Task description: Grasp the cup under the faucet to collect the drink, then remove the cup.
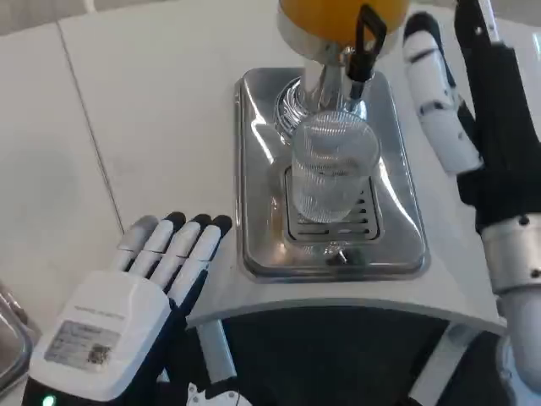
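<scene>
Fingers (182, 241) of the left hand (127, 317) lie straight and close together, flat over the white table (144, 110) near the lower left corner of the steel drip tray (254, 169), holding nothing. The right hand (439, 101) is raised beside the dispenser, its white fingers extended near the black tap lever (369, 38) — whether they touch the lever cannot be told from this angle, and nothing shows in their hold. The cup (332, 165) stands upright on the slotted grate (331, 222) of the tray, directly beneath the faucet (355, 72) that hangs from the tank of orange drink (338, 13). It is clear and ribbed, and looks empty for now; no stream is visible. Judged from its look, the cup is thin plastic or glass: light while empty, noticeably heavier and easier to slosh once filled, with a wall that could flex or slip under a hard squeeze. The ribs should give some purchase. The sensible place to take it is around the mid-body, below the rim and clear of the faucet — fingers wrapped from the left side, thumb opposing. Lifting out calls for a level pull toward the robot, since the faucet sits close over the rim.
</scene>
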Robot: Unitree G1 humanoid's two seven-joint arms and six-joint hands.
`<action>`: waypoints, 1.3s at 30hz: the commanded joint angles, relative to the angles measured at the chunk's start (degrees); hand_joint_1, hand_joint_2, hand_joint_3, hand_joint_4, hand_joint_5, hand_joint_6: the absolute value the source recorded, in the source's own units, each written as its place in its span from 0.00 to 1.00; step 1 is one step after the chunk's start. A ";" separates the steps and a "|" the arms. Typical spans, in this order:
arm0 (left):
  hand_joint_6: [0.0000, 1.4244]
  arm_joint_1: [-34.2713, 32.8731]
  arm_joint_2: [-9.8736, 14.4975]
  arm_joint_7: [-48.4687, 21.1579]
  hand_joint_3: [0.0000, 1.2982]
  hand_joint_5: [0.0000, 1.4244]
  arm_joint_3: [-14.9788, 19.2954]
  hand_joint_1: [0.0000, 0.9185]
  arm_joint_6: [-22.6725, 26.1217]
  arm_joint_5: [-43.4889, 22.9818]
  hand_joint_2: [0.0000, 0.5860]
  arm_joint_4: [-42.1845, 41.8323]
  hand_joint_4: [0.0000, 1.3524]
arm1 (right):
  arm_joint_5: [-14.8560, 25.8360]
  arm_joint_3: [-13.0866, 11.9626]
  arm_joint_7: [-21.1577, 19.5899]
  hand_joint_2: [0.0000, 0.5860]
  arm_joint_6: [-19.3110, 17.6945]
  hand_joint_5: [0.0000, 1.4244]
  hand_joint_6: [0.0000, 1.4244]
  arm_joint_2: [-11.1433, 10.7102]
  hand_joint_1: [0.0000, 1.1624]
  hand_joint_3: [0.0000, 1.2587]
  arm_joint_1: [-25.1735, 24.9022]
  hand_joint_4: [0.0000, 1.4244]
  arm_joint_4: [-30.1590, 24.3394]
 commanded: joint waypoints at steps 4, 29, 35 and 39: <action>0.00 0.67 -0.95 -0.64 0.00 0.00 -0.34 0.00 0.39 0.50 0.06 -0.05 0.00 | 2.22 -0.19 0.17 0.94 1.56 0.00 0.00 -0.46 0.00 0.00 -1.50 0.00 1.96; 0.00 1.06 -2.27 -0.63 0.00 0.00 -0.52 0.00 1.23 1.44 0.07 -0.53 0.00 | 7.78 3.04 2.89 0.95 2.63 0.00 0.00 -2.86 0.00 0.00 0.80 0.00 4.54; 0.00 0.98 -2.49 -0.52 0.00 0.00 -0.63 0.00 1.12 1.39 0.07 -0.54 0.00 | 7.28 3.51 4.07 0.95 3.40 0.00 0.00 -4.39 0.00 0.00 -1.04 0.00 4.60; 0.00 1.06 -2.67 -0.49 0.00 0.00 -0.72 0.00 1.03 1.28 0.07 -0.55 0.00 | 6.10 4.08 5.75 0.94 5.01 0.00 0.00 -6.16 0.00 0.00 -2.74 0.00 4.23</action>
